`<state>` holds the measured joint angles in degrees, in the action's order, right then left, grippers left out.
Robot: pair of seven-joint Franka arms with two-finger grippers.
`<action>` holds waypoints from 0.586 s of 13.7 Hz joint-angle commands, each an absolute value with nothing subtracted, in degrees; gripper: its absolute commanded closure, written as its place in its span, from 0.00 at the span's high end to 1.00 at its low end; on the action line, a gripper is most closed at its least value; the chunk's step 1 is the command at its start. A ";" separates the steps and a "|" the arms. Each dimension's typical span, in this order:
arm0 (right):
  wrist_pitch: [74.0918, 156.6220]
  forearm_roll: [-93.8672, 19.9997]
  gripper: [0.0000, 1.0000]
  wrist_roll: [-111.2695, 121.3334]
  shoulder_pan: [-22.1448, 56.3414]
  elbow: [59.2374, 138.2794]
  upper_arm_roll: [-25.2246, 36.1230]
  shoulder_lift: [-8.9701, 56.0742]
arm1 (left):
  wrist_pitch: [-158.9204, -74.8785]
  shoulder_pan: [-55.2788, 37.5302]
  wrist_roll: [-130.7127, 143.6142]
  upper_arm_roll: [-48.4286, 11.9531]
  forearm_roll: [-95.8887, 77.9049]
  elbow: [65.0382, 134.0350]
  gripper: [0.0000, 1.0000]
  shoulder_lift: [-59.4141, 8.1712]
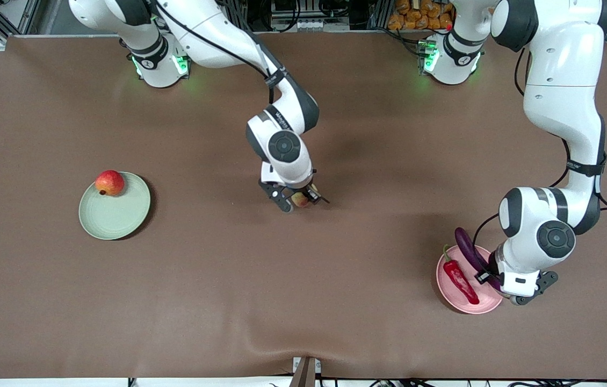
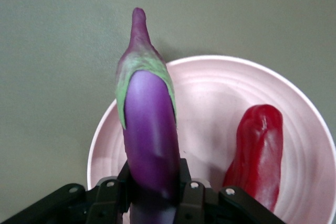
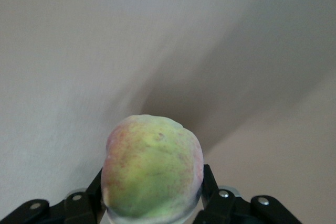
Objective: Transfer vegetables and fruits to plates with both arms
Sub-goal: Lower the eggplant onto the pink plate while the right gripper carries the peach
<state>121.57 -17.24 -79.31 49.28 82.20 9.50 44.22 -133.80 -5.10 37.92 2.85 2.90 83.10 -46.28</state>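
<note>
The brown table (image 1: 303,301) carries everything. The left arm (image 1: 561,107) bends down from its base to the pink plate (image 1: 456,301), which lies at the left arm's end of the table, nearer the front camera than anything else. The right arm (image 1: 217,37) reaches out to the middle of the table.

The green plate (image 1: 113,215) sits toward the right arm's end, well apart from the pink plate. The eggplant (image 2: 149,129) hangs over the pink plate's rim on the side away from the front camera, its blunt purple end sticking out past the edge. The left gripper (image 2: 152,195) has its fingers closed tight on the eggplant's lower body.

The chili pepper (image 1: 460,278) lies on the pink plate just beside the eggplant, on the side toward the right arm's end. The apple (image 1: 109,183) rests on the green plate at the edge away from the front camera.

The peach (image 3: 152,166) is at the middle of the table, clamped between the fingers of the right gripper (image 1: 299,200), which press on both of its sides.
</note>
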 commanded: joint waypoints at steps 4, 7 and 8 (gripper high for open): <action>94.95 -11.43 0.00 -47.52 33.43 77.17 10.98 38.24 | -135.17 -4.83 37.88 2.64 1.85 82.53 0.17 -47.11; 92.20 -7.49 0.00 -31.88 24.03 81.45 11.25 35.00 | -137.10 -5.44 37.97 2.64 1.58 82.70 1.00 -47.29; 93.33 -7.04 0.00 -25.81 21.21 85.39 11.25 33.24 | -137.11 -5.45 37.97 2.64 1.58 82.79 1.00 -47.29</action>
